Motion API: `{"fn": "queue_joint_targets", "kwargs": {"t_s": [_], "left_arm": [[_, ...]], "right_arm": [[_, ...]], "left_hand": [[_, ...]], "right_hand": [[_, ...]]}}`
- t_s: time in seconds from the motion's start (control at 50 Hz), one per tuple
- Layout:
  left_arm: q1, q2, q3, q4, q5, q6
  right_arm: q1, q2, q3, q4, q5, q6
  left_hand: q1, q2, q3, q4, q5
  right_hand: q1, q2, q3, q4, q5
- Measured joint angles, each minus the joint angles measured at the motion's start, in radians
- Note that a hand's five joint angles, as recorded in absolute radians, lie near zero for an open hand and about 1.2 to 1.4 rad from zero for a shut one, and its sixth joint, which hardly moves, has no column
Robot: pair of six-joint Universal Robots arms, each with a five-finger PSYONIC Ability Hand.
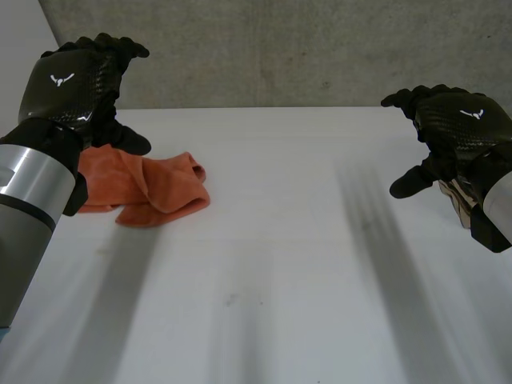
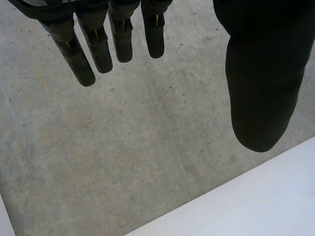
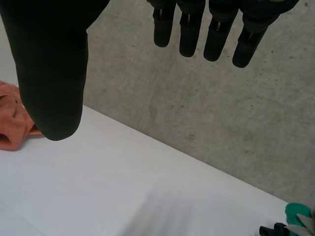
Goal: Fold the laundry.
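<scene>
A crumpled orange cloth [image 1: 152, 188] lies in a heap on the white table [image 1: 280, 264] at the left; in the right wrist view the orange cloth [image 3: 12, 118] lies beyond my right thumb. My left hand [image 1: 76, 84] hovers open above the cloth's left part, raised off the table, with straight fingers [image 2: 81, 54] apart from the thumb [image 2: 261, 83]. At the table's right side my right hand [image 1: 456, 128] hangs open in the air, far from the cloth, its fingers [image 3: 216, 32] straight and holding nothing.
A grey concrete wall [image 1: 280, 48] stands behind the table's far edge. A small tan and dark object [image 1: 458, 200] lies by my right wrist. A green item [image 3: 298, 214] and a dark object [image 3: 275, 230] lie at the table's edge below the wall.
</scene>
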Motion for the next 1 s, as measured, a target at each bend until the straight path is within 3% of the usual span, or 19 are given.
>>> {"fn": "queue_joint_targets", "kwargs": {"t_s": [0.08, 0.3, 0.46, 0.58, 0.74, 0.86, 0.92, 0.96, 1.0], "left_arm": [[0.005, 0.001, -0.001, 0.004, 0.002, 0.003], [0.010, -0.003, 0.000, 0.009, 0.024, 0.018], [0.053, -0.073, 0.038, 0.100, 0.113, 0.102], [0.132, -0.302, 0.162, 0.184, 0.190, 0.315], [0.211, -0.731, 0.447, 0.164, 0.293, 0.617], [0.233, -0.941, 0.614, 0.104, 0.325, 0.724], [0.237, -1.005, 0.668, 0.088, 0.325, 0.740], [0.238, -1.031, 0.692, 0.087, 0.323, 0.742], [0.238, -1.052, 0.714, 0.094, 0.317, 0.739]], "right_arm": [[0.000, 0.001, 0.000, 0.000, 0.000, 0.000], [0.000, 0.005, 0.000, 0.000, -0.001, -0.001], [0.000, 0.016, 0.000, 0.000, -0.016, -0.005], [0.003, 0.031, -0.001, 0.001, -0.027, -0.017], [0.002, 0.054, -0.001, 0.000, -0.029, -0.041], [-0.005, 0.069, -0.001, 0.000, -0.028, -0.054], [-0.010, 0.079, -0.002, 0.000, -0.028, -0.059], [-0.011, 0.085, -0.003, 0.000, -0.028, -0.061], [-0.014, 0.098, -0.005, 0.000, -0.028, -0.065]], "left_hand": [[-0.096, -0.086, -0.086, -0.093, -0.110], [-0.109, -0.101, -0.099, -0.110, -0.125], [-0.109, -0.101, -0.099, -0.110, -0.125], [-0.109, -0.101, -0.099, -0.110, -0.125], [-0.109, -0.101, -0.099, -0.110, -0.125], [-0.102, -0.095, -0.094, -0.105, -0.121], [0.090, 0.077, 0.066, 0.063, 0.030], [0.090, 0.077, 0.066, 0.063, 0.030], [0.531, 0.500, 0.486, 0.484, 0.439]], "right_hand": [[-0.080, -0.083, -0.092, -0.089, -0.112], [-0.080, -0.089, -0.101, -0.101, -0.117], [-0.080, -0.089, -0.101, -0.101, -0.117], [-0.080, -0.089, -0.101, -0.101, -0.117], [-0.080, -0.089, -0.101, -0.101, -0.117], [-0.080, -0.089, -0.101, -0.101, -0.117], [-0.080, -0.089, -0.101, -0.101, -0.117], [-0.080, -0.089, -0.101, -0.101, -0.117], [-0.080, -0.089, -0.101, -0.101, -0.117]]}}
